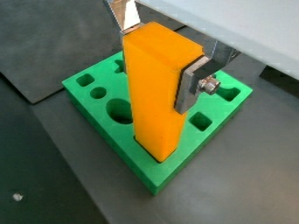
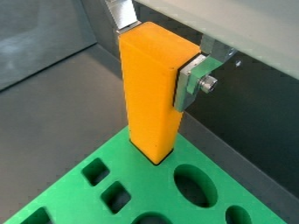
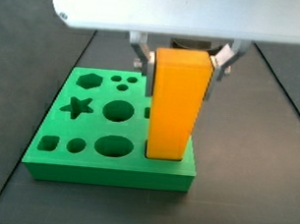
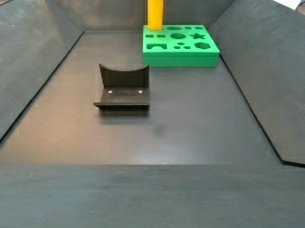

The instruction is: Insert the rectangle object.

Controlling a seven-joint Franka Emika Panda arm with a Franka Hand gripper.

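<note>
The rectangle object (image 1: 158,96) is a tall orange-yellow block standing upright. It shows in both wrist views (image 2: 152,105) and both side views (image 3: 177,107) (image 4: 155,13). My gripper (image 1: 158,52) (image 2: 158,51) (image 3: 184,60) is shut on its upper part, one silver finger (image 1: 191,83) on each of two opposite faces. The block's lower end meets the green board (image 1: 91,96) (image 2: 146,188) (image 3: 108,174) (image 4: 179,55) near one corner. I cannot tell how deep it sits. The gripper is out of frame in the far side view.
The board has several shaped holes, among them a star (image 3: 76,106) and round ones (image 3: 118,109). A dark grey U-shaped holder (image 4: 123,87) stands on the dark floor in front of the board. Sloping dark walls (image 4: 42,80) bound the floor on both sides.
</note>
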